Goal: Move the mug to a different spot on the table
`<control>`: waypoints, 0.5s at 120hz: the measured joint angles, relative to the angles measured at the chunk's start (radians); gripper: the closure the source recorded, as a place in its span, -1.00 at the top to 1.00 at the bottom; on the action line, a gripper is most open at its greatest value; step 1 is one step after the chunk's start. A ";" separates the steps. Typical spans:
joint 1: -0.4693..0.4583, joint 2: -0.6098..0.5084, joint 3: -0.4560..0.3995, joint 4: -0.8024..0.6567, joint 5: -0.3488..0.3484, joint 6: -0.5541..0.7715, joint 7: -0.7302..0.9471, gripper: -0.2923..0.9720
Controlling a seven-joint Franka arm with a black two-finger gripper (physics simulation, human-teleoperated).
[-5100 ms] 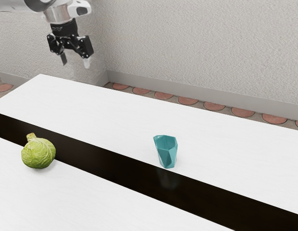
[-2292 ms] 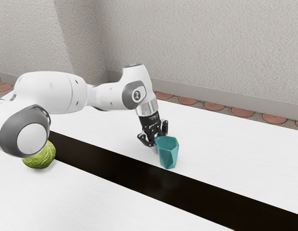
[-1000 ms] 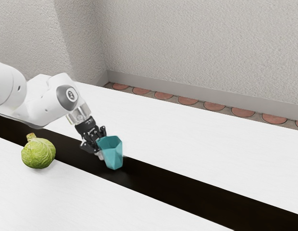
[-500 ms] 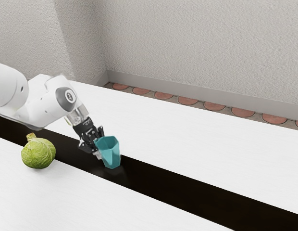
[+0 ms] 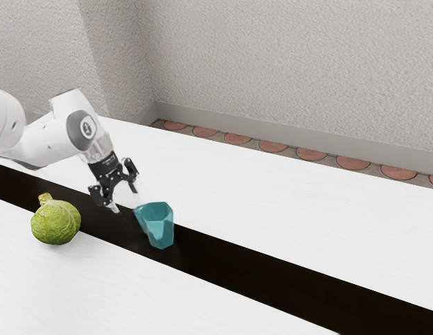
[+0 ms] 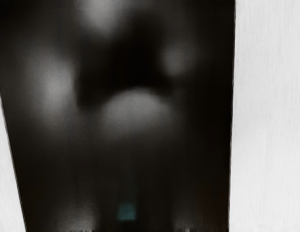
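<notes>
1. Teal and faceted, the mug [image 5: 155,223] stands upright on the glossy dark strip [image 5: 272,279] that crosses the white tabletop [image 5: 286,188]. As far as I can tell, its narrow base sits wholly on the black.
2. My gripper [image 5: 117,195] hangs above the mug and to its exterior-view left, apart from it. The fingers are spread with nothing between them, so it is released and grasps nothing.
3. The mug rests on its own base and needs no support from me. I judge the gap beside it is there so my fingers can draw off without catching the rim.
4. A green cabbage [image 5: 56,220] lies well apart from the mug, farther to the exterior view's left than my gripper. It is no part of this job and sits far enough off not to crowd the mug.
5. My wrist camera looks down on the shiny strip, with white tabletop on either side. A small teal patch near my hand may be the mug or its reflection; I cannot tell which.
6. With the mug standing free, I judge the placing is done and only lifting clear remains. The mug tapers toward its foot, so a careless sideways swing could tip it.
</notes>
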State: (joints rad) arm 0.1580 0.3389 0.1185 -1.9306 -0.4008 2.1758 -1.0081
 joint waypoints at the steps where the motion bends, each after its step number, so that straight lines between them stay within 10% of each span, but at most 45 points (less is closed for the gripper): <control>1: -0.001 -0.008 0.000 -0.001 0.009 0.000 0.001 0.39; 34: -0.059 -0.317 0.002 -0.088 0.232 -0.148 0.062 0.47; 60: -0.072 -0.338 -0.007 0.187 0.330 -0.362 0.299 0.49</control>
State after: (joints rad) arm 0.0862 0.0012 0.1120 -1.7432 -0.0709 1.8142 -0.7095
